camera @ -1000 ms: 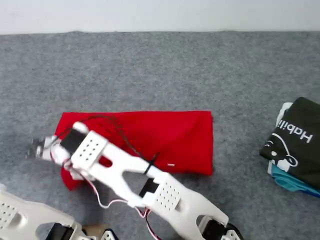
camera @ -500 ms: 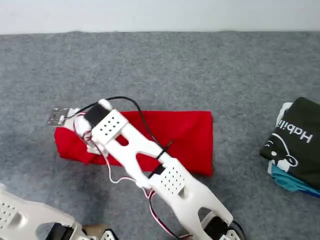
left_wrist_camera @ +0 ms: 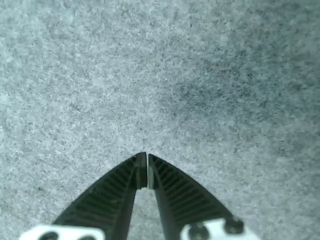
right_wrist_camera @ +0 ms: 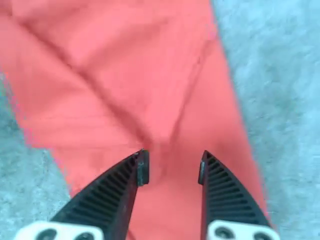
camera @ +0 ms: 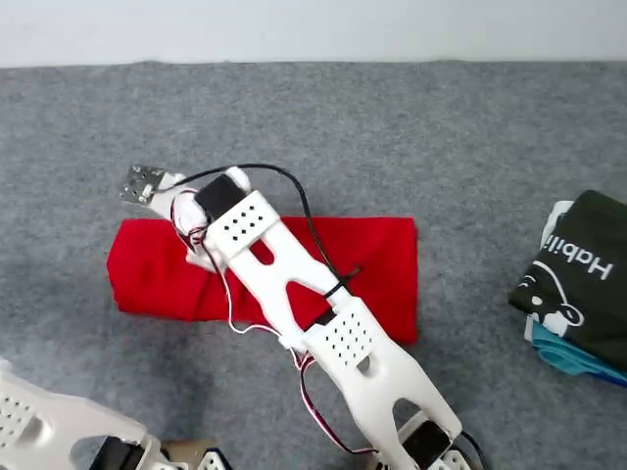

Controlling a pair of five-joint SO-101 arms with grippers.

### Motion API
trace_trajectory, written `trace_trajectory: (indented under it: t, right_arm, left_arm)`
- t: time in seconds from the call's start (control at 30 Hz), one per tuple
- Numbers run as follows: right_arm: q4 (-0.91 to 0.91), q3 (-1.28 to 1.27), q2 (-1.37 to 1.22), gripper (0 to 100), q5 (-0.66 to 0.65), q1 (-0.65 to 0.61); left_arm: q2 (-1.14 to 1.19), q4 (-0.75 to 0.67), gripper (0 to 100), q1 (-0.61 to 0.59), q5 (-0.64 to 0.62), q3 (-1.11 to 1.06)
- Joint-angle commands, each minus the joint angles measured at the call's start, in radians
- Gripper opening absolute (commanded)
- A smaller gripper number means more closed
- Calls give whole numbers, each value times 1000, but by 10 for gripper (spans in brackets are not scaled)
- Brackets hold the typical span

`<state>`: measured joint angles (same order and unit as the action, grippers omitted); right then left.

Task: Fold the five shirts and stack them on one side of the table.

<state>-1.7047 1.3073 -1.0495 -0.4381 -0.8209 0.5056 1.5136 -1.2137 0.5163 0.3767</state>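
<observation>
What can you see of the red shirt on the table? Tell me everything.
The red shirt is soft cloth with shallow creases, folded into a long band lying flat on the gray table, left of the middle. Its right end is a straight edge; its left end looks rounder. The right arm crosses over it, and the right gripper hangs open over the cloth; whether it touches is unclear.

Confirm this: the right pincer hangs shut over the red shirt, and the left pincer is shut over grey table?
No, the right pincer is open over the red shirt, as the right wrist view shows; the left pincer is shut over grey table.
</observation>
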Motion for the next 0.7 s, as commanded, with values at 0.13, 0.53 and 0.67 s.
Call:
trace_trajectory:
  t: [0.13, 0.53, 0.67]
  right_arm:
    - [-56, 141, 45, 66, 9, -122]
    - [-82, 129, -22, 10, 12, -332]
    - [-56, 135, -99, 10, 8, -311]
  left_arm:
    - [-69, -17, 13, 9, 8, 4]
    - [-68, -28, 13, 9, 8, 1]
    - [-68, -31, 13, 8, 8, -15]
